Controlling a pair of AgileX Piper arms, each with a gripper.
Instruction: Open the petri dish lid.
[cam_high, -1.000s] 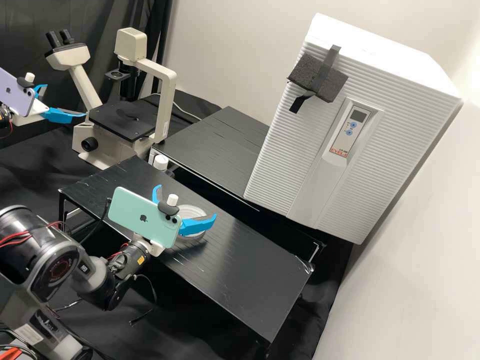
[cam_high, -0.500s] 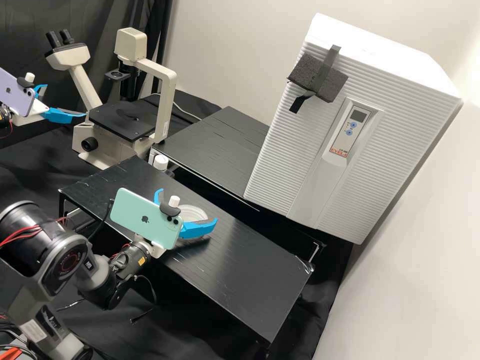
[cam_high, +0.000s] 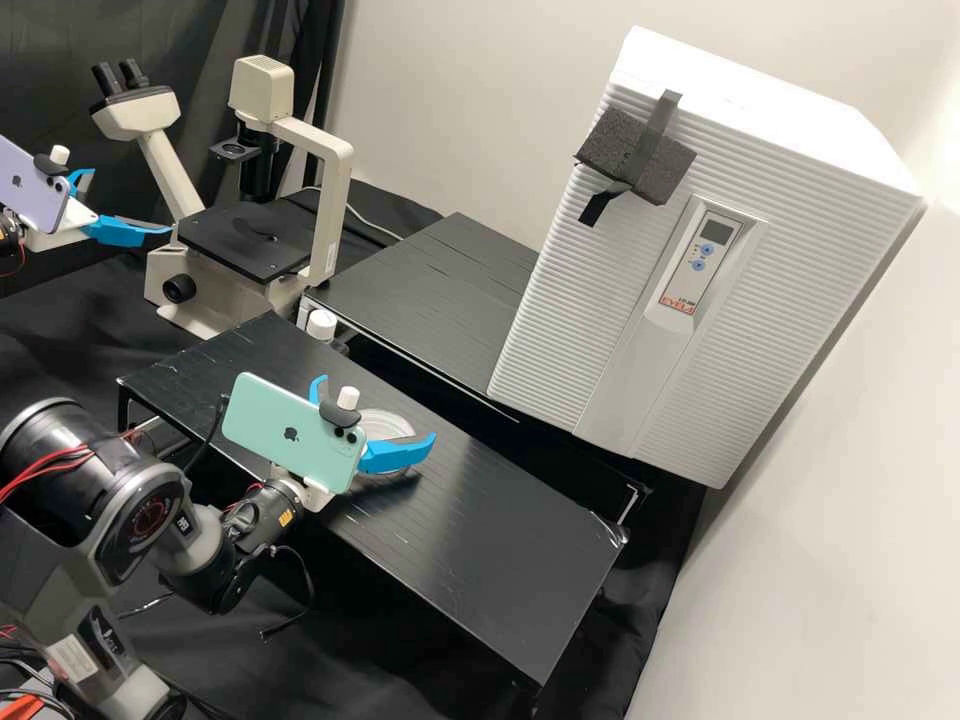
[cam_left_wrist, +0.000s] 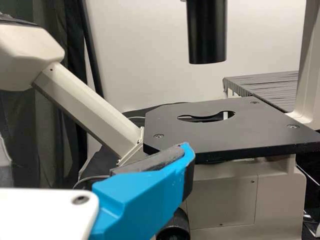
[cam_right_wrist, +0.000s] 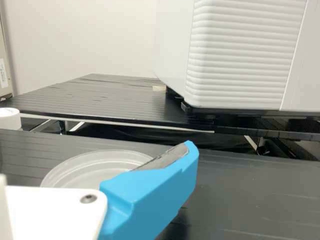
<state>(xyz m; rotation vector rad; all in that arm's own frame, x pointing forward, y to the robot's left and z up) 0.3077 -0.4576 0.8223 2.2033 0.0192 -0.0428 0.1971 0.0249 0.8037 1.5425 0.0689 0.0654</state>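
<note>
1. The petri dish (cam_high: 388, 424) lies on the near black stand (cam_high: 480, 560), beside the spread fingers of the right gripper (cam_high: 377, 407). I cannot tell whether these touch it, or whether its lid is on.
2. The right gripper's two blue fingers stand wide apart. In the high view one crosses in front of the dish, hiding part of its near side; in the right wrist view a finger (cam_right_wrist: 150, 192) also covers part of the rim.
3. A green phone (cam_high: 290, 430) is mounted on the right gripper, and the phone and its clamp stand in front of the area beside the dish.
4. The left gripper (cam_high: 130, 202) is by the microscope (cam_high: 160, 150), well apart from the dish, its fingers spread and a purple phone (cam_high: 32, 188) mounted on it. In the left wrist view a blue finger overlaps a corner of the black stage (cam_left_wrist: 225, 135).
5. A white-capped container (cam_high: 321, 324) stands near the far edge of the near stand.
6. Beyond are the farther black stand (cam_high: 430, 290) and a ribbed white cabinet (cam_high: 780, 270), with a dark foam block (cam_high: 620, 155) taped to it.
</note>
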